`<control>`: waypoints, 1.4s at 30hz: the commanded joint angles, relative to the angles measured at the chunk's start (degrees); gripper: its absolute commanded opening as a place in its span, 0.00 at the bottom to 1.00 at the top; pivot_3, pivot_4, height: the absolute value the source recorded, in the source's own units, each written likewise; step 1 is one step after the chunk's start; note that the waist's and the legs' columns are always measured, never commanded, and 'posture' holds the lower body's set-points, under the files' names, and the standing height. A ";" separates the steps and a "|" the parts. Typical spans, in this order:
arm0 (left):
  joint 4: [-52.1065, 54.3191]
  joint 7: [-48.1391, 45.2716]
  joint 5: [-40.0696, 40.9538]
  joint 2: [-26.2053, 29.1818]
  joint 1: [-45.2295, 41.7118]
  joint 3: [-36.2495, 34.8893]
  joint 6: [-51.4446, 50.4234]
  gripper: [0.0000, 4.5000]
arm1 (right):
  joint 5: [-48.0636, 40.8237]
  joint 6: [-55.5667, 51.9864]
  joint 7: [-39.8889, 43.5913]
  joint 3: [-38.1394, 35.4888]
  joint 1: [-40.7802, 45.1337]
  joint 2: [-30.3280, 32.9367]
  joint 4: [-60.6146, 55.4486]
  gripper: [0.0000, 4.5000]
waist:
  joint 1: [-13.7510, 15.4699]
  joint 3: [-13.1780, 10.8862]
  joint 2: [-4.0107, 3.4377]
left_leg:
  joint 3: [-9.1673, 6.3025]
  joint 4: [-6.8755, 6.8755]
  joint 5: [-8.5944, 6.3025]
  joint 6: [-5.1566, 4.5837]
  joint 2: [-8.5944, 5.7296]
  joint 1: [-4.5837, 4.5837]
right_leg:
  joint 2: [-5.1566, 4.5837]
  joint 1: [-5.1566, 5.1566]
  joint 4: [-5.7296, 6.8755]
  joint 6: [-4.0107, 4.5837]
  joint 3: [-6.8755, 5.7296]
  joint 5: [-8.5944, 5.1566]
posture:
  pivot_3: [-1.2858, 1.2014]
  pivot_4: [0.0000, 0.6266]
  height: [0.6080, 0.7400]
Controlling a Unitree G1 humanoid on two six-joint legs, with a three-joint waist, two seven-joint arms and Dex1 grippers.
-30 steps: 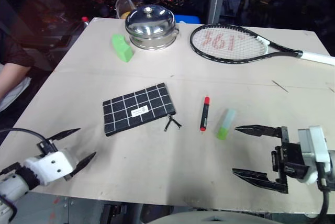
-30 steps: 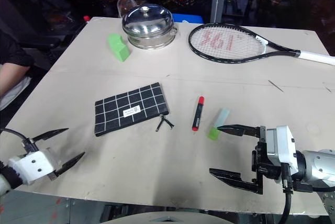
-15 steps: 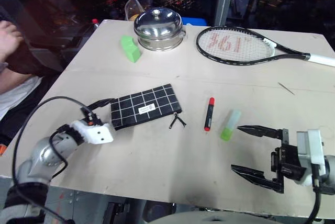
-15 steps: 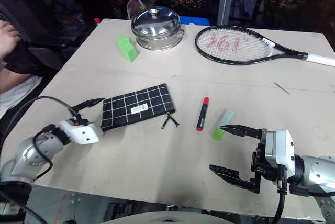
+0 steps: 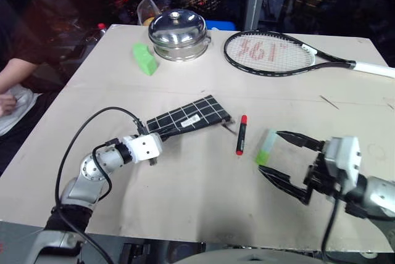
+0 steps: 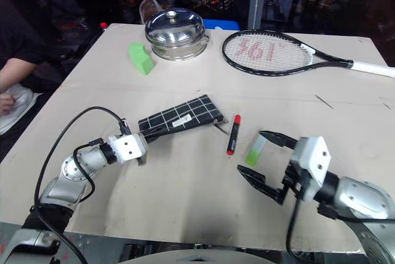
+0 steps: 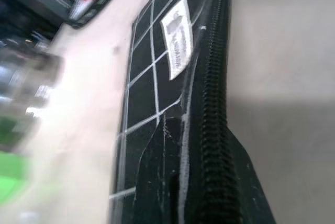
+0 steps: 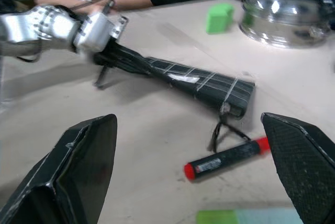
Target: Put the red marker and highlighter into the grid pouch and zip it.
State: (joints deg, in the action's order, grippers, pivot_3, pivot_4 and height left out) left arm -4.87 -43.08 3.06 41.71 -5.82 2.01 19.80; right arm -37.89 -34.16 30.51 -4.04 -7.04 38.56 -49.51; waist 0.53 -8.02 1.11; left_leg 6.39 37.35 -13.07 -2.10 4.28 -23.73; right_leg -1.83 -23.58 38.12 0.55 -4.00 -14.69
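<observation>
A steel lidded pot (image 5: pixel 178 33), green block (image 5: pixel 144 58) and racket (image 5: pixel 281 53) lie apart.

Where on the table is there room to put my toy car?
The widest bare patch is the near edge of the table, between the left hand and the right hand. It is crowded in the middle, where the grid pouch, red marker and highlighter lie.

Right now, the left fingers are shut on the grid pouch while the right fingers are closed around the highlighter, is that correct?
Not quite: the right gripper is open, its fingers straddling the highlighter without gripping it, as the left eye view shows. The left gripper is indeed shut on the grid pouch.
</observation>
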 commanded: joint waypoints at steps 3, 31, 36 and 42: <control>14.59 0.05 7.76 -1.31 1.52 -0.87 -18.93 0.01 | -7.45 -18.80 -13.06 4.35 17.54 -11.51 14.43 1.00 | -0.67 -0.01 0.00 | -0.01 0.01 0.01 0.01 -0.01 0.01 | 0.06 -0.01 0.04 0.01 0.05 0.00 | 0.52 0.24 1.00; 23.66 0.88 6.75 -4.69 4.62 -1.43 -26.11 0.00 | -4.62 -28.09 -11.99 4.50 34.74 -22.86 33.76 0.02 | -1.21 -0.04 -0.04 | 0.00 -0.05 -0.01 0.00 -0.05 -0.04 | 0.06 -0.08 0.18 0.16 0.13 0.10 | 0.52 0.24 1.00; 23.65 0.09 8.20 -4.54 4.24 -2.19 -27.05 0.00 | -4.74 -27.68 -9.32 4.70 33.78 -21.35 32.89 0.02 | -1.21 -0.04 -0.05 | 0.01 -0.05 -0.01 0.00 -0.05 -0.04 | 0.06 -0.09 0.18 0.16 0.13 0.09 | 0.52 0.24 1.00; 24.23 -0.27 10.69 -5.15 3.07 -2.80 -30.81 0.00 | -7.53 -27.14 0.42 5.35 31.25 -16.16 30.87 0.02 | -1.12 -0.05 -0.06 | 0.00 -0.05 -0.01 0.00 -0.06 -0.05 | 0.05 -0.09 0.17 0.15 0.13 0.09 | 0.52 0.24 1.00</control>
State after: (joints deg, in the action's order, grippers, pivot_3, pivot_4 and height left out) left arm 16.82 -43.37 12.51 36.73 -2.04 0.40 -10.68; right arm -43.52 -62.24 28.04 1.35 24.12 21.79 -16.27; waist -0.59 -8.07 1.05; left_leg 6.39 37.29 -13.07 -2.10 4.22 -23.78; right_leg -1.78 -23.67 38.29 0.70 -3.87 -14.60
